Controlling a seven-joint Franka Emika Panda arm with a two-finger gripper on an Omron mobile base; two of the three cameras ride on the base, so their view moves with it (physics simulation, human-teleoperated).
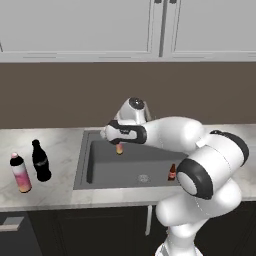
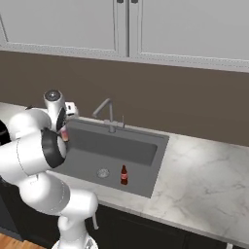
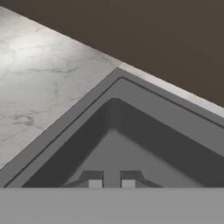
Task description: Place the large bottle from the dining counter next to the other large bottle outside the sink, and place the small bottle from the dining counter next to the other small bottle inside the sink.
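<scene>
I've got the two-finger gripper (image 1: pixel 119 145) clamped on the small orange-pink bottle w/ pale band (image 1: pixel 119 149), hanging it over the grey sink basin (image 1: pixel 107 172) so it can go down beside the small dark-red bottle (image 1: pixel 172 172) below, nearer the robot.

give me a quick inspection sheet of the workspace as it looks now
surface: marble worktop around a grey sink
job's things: pink-yellow large bottle beside the black large bottle on the worktop left of the sink; small orange bottle under the gripper over the sink; small dark red bottle upright in the basin
clutter: nothing seen
grippers: gripper shut on the small orange bottle
cables: nothing seen
surroundings: faucet, brown backsplash, pale upper cabinets
</scene>
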